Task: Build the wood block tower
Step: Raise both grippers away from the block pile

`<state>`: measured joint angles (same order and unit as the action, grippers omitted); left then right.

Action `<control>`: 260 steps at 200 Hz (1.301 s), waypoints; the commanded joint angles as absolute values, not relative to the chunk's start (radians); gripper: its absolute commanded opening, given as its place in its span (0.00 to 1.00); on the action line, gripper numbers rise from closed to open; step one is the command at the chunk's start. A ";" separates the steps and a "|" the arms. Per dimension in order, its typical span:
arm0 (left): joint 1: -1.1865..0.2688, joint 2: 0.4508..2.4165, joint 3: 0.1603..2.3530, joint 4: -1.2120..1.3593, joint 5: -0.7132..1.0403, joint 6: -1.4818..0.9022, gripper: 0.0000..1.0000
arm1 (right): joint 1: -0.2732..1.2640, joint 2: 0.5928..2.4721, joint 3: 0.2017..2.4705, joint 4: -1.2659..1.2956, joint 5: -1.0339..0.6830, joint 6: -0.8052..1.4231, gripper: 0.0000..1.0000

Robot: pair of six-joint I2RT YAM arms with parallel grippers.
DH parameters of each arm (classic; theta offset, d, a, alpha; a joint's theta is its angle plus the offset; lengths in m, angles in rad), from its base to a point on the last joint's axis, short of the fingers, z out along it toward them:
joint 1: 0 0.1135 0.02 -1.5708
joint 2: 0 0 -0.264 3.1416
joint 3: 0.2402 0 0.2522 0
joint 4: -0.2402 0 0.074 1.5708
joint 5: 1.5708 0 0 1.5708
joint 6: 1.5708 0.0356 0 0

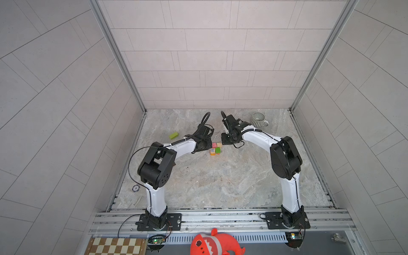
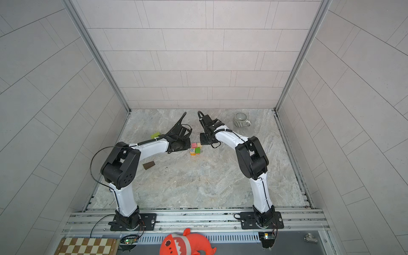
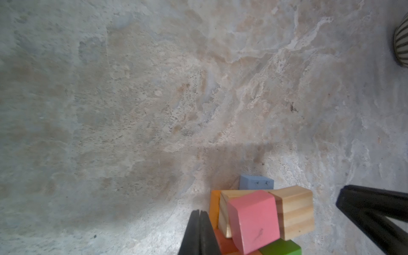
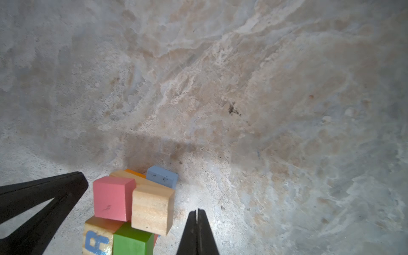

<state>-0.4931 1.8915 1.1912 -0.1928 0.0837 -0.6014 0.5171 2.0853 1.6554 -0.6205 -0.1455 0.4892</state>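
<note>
Left gripper [image 3: 199, 213] and right gripper [image 4: 197, 211] flank the block tower [image 1: 215, 148]; front tabletop [image 1: 220, 183] lies open.

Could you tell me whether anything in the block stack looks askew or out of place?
Yes: on the wood block tower, the pink block and tan block sit twisted out of line with the lettered block and green block beneath, and the tan one seems to overhang. A lime block lies apart.
</note>
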 commanded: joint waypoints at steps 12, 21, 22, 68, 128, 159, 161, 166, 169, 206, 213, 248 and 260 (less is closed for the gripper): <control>-0.490 1.904 1.221 -0.205 0.078 -0.590 0.00 | 0.537 2.115 1.689 -0.654 -0.129 0.485 0.05; -0.490 1.905 1.221 -0.204 0.081 -0.590 0.00 | 0.540 2.118 1.690 -0.650 -0.137 0.487 0.05; -0.490 1.904 1.222 -0.205 0.081 -0.591 0.00 | 0.541 2.118 1.691 -0.650 -0.137 0.487 0.05; -0.489 1.909 1.226 -0.201 0.088 -0.593 0.00 | 0.548 2.130 1.698 -0.639 -0.168 0.496 0.05; -0.493 1.911 1.224 -0.196 0.095 -0.600 0.00 | 0.549 2.126 1.686 -0.619 -0.198 0.508 0.05; -0.493 1.906 1.225 -0.196 0.095 -0.600 0.00 | 0.549 2.120 1.678 -0.611 -0.211 0.516 0.05; -0.492 1.905 1.225 -0.196 0.094 -0.601 0.00 | 0.550 2.119 1.677 -0.611 -0.213 0.517 0.05; -0.492 1.905 1.225 -0.196 0.096 -0.601 0.00 | 0.550 2.117 1.675 -0.608 -0.214 0.518 0.05; -0.493 1.905 1.226 -0.196 0.096 -0.601 0.00 | 0.550 2.116 1.675 -0.607 -0.215 0.520 0.05; -0.493 1.899 1.228 -0.204 0.092 -0.601 0.00 | 0.548 2.104 1.673 -0.613 -0.201 0.518 0.05; -0.492 1.895 1.228 -0.209 0.090 -0.601 0.00 | 0.544 2.100 1.670 -0.613 -0.198 0.518 0.05; -0.487 1.841 1.236 -0.261 0.066 -0.604 0.13 | 0.518 2.060 1.668 -0.614 -0.199 0.519 0.07; -0.480 1.800 1.237 -0.298 0.035 -0.601 0.20 | 0.508 2.029 1.665 -0.616 -0.198 0.515 0.09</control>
